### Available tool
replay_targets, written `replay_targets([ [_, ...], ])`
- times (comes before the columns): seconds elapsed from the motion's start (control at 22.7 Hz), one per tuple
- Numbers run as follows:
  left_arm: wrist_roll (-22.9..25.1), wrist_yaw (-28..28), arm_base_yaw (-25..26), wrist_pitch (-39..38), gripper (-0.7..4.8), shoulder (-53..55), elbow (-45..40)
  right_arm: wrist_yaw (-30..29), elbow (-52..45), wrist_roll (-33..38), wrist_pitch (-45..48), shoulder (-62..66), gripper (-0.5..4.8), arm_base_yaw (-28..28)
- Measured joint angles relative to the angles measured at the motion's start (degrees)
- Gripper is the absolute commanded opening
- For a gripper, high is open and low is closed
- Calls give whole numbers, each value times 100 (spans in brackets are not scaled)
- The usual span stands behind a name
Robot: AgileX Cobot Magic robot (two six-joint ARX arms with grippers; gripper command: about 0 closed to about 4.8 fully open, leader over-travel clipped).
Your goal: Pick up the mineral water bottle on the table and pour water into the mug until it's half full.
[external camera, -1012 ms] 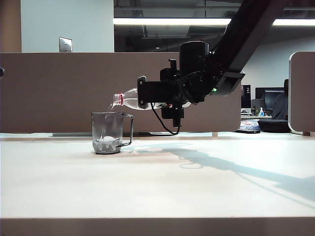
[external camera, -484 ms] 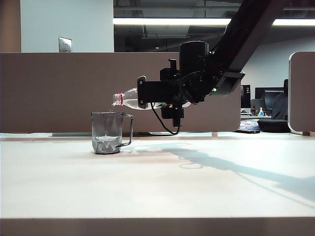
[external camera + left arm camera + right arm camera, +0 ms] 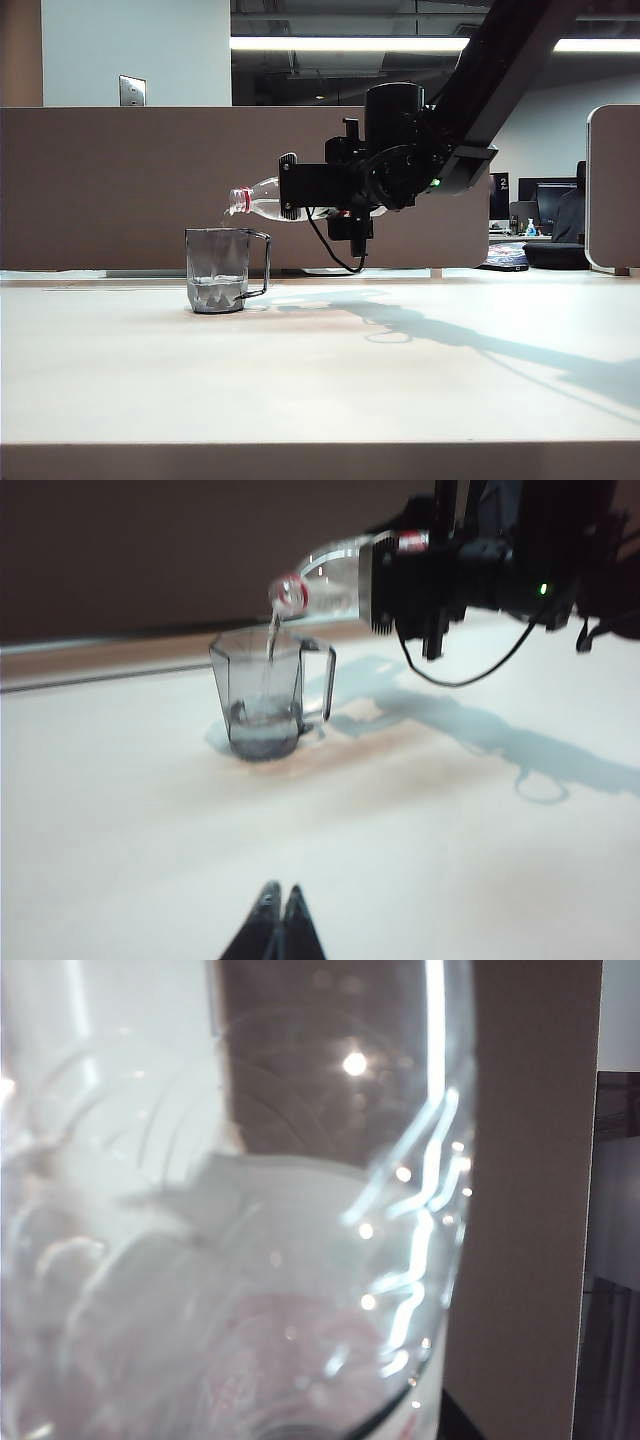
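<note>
The mineral water bottle (image 3: pixel 258 203) lies almost level in the air, and my right gripper (image 3: pixel 290 195) is shut on its body. Its red-ringed mouth (image 3: pixel 288 592) hangs just over the rim of the mug (image 3: pixel 218 270). A thin stream of water (image 3: pixel 270 645) falls into the mug (image 3: pixel 262 705), which stands on the white table (image 3: pixel 320 380) with a shallow pool of water (image 3: pixel 262 732) at its bottom. In the right wrist view the clear bottle (image 3: pixel 250 1240) fills the picture and hides the fingers. My left gripper (image 3: pixel 280 895) is shut and empty, low over the table well short of the mug.
A brown partition (image 3: pixel 120 180) runs behind the table. A black cable (image 3: pixel 330 250) loops down under the right wrist. The arm's shadow (image 3: pixel 450 335) falls across the table to the right of the mug. The table's front edge (image 3: pixel 320 460) is near the camera.
The bottle's mouth has risen slightly and the flow has thinned. The white froth in the mug has settled into calm water. The right arm has kept its place.
</note>
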Motion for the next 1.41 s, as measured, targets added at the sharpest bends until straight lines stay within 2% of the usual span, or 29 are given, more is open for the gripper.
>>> replay_targets([
  [0.57,0,0,0,-4,-5,455,0,2,0,-138,2,0,328,-4],
  [1.41,0,0,0,-2,-5,461,0,0,0,-280,48,0,328,0],
])
